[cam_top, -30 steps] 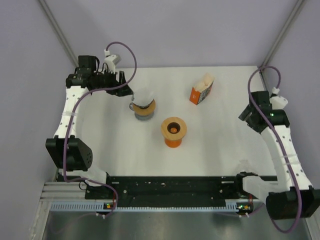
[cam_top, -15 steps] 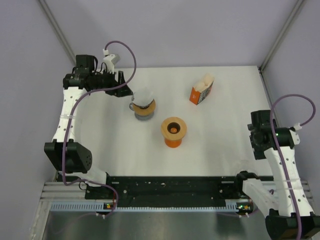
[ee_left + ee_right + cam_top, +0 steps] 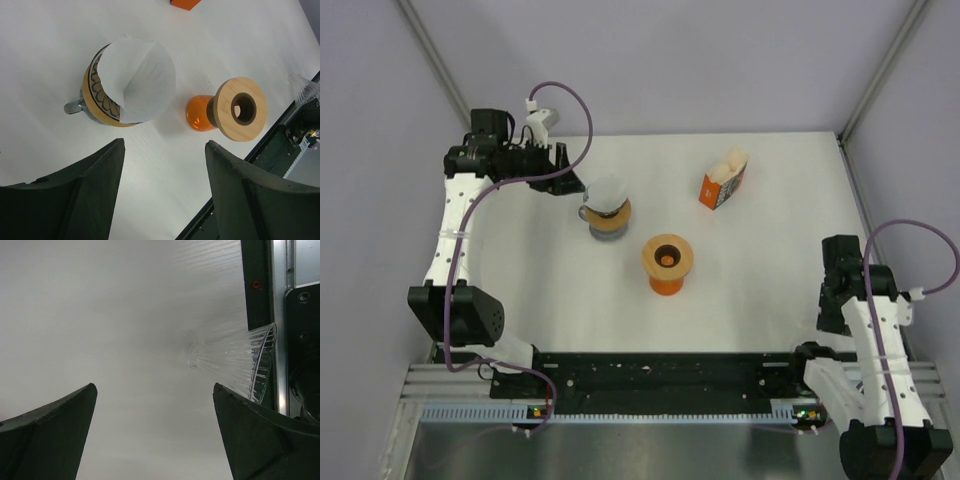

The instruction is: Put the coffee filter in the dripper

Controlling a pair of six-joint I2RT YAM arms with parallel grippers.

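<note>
A white paper coffee filter [image 3: 604,192] [image 3: 136,80] stands in a patterned mug [image 3: 608,224] [image 3: 94,95] at the back left. My left gripper [image 3: 576,188] [image 3: 165,142] hovers just left of the mug, open and empty. The dripper [image 3: 235,365], a clear ribbed cone, lies on its side at the table's near right edge; it shows faintly in the top view [image 3: 808,334] and at the left wrist view's edge [image 3: 306,89]. My right gripper [image 3: 832,310] [image 3: 154,386] is open above the table, with the dripper just beyond its right finger.
An orange vessel with a wooden ring top [image 3: 667,262] [image 3: 235,109] stands mid-table. An orange and white carton [image 3: 723,180] sits at the back right. The black base rail [image 3: 670,370] [image 3: 257,285] runs along the near edge by the dripper.
The right arm has swung from the far right back to the near right edge, bringing its open gripper down beside the dripper. The left arm has hardly moved.
</note>
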